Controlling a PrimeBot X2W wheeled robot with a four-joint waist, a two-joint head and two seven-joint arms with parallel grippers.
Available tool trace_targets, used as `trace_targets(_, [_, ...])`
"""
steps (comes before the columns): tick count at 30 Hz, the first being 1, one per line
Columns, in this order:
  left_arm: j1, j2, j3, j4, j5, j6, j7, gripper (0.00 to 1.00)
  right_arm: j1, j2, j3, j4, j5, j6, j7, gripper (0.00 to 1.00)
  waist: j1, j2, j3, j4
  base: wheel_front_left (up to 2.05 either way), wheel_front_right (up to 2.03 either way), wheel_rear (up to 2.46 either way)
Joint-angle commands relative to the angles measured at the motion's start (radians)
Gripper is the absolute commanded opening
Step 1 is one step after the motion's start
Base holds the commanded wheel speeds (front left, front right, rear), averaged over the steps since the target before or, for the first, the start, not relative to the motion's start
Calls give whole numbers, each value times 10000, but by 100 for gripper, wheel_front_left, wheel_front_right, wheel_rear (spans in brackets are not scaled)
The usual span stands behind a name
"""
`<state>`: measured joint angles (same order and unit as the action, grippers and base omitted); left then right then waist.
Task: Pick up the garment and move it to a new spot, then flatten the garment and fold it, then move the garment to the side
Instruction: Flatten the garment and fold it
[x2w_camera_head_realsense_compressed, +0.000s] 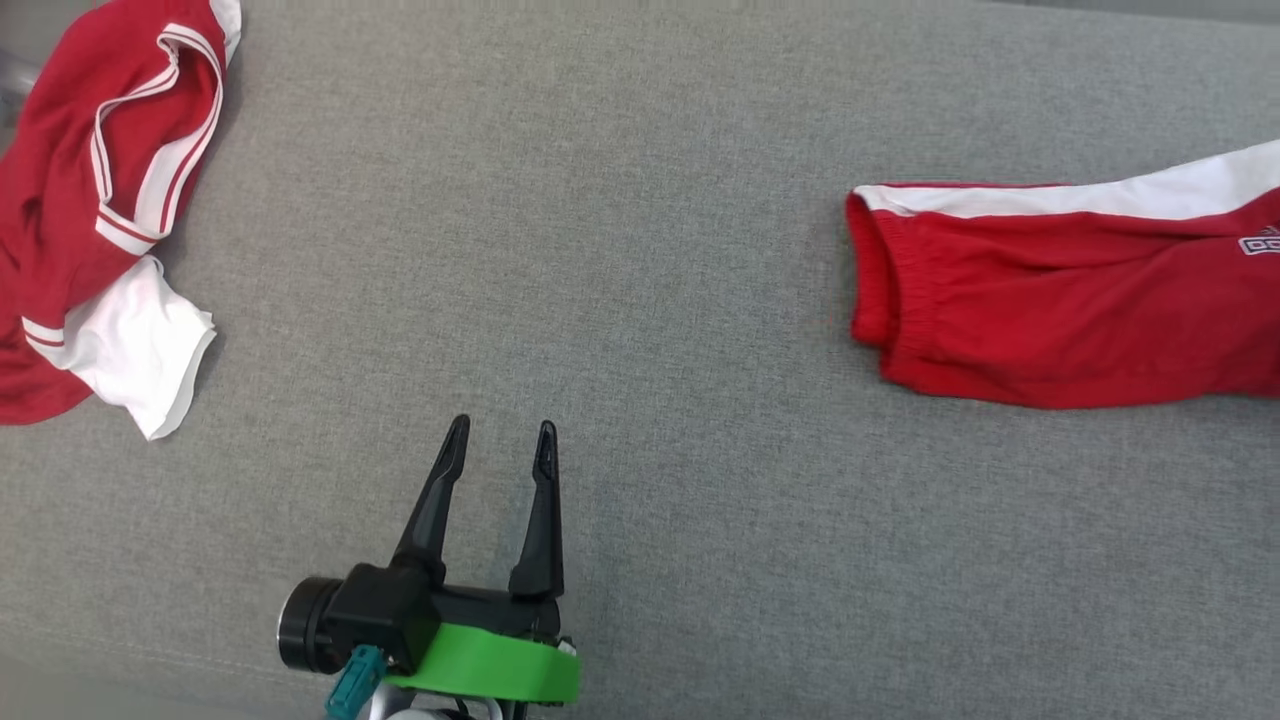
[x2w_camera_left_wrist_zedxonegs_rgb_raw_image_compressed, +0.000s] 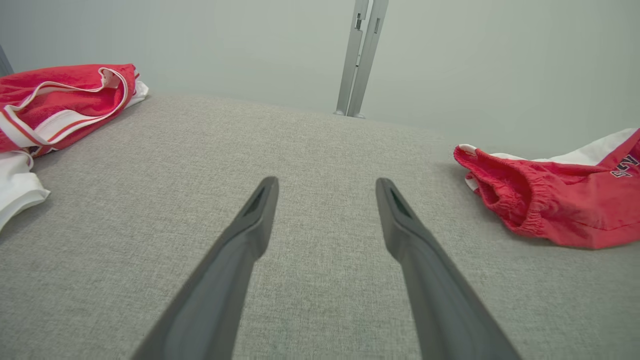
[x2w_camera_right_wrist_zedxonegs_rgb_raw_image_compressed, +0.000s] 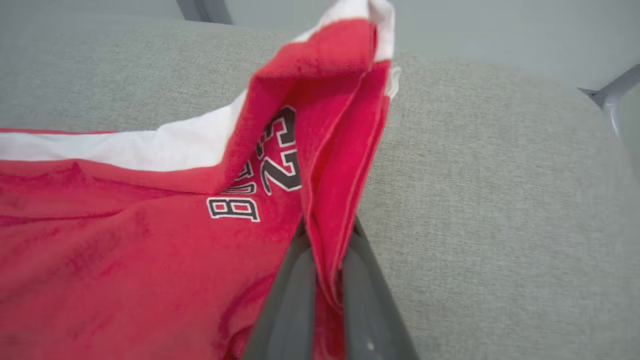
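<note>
The garment (x2w_camera_head_realsense_compressed: 1060, 300) is a pair of red shorts with a white side stripe and black-and-white lettering, lying at the right of the grey surface. It runs out past the right edge of the head view. In the right wrist view my right gripper (x2w_camera_right_wrist_zedxonegs_rgb_raw_image_compressed: 327, 232) is shut on a raised fold of the garment (x2w_camera_right_wrist_zedxonegs_rgb_raw_image_compressed: 125, 240), and the cloth stands up between the two fingers (x2w_camera_right_wrist_zedxonegs_rgb_raw_image_compressed: 290, 300). My left gripper (x2w_camera_head_realsense_compressed: 503, 430) hovers open over bare fabric near the front middle, well left of the shorts. In its own view the left gripper (x2w_camera_left_wrist_zedxonegs_rgb_raw_image_compressed: 325, 185) holds nothing, with the garment (x2w_camera_left_wrist_zedxonegs_rgb_raw_image_compressed: 550, 210) at the right.
A crumpled red and white jersey (x2w_camera_head_realsense_compressed: 90, 220) lies at the far left, and the jersey (x2w_camera_left_wrist_zedxonegs_rgb_raw_image_compressed: 55, 105) also appears at the upper left of the left wrist view. The grey cloth surface (x2w_camera_head_realsense_compressed: 640, 250) spans the space between. A metal post (x2w_camera_left_wrist_zedxonegs_rgb_raw_image_compressed: 360, 55) stands behind the far edge against a pale wall.
</note>
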<state>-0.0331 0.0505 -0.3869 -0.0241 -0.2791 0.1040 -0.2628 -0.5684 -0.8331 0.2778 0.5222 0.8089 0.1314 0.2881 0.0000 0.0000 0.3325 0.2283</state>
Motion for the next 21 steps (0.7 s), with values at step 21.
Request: trace_targets(21, [-136, 10, -636, 414, -602, 118, -15, 100, -1196, 3622, 1113, -1203, -728, -8, 1872, 0, 0, 0, -314, 58, 0, 0, 0])
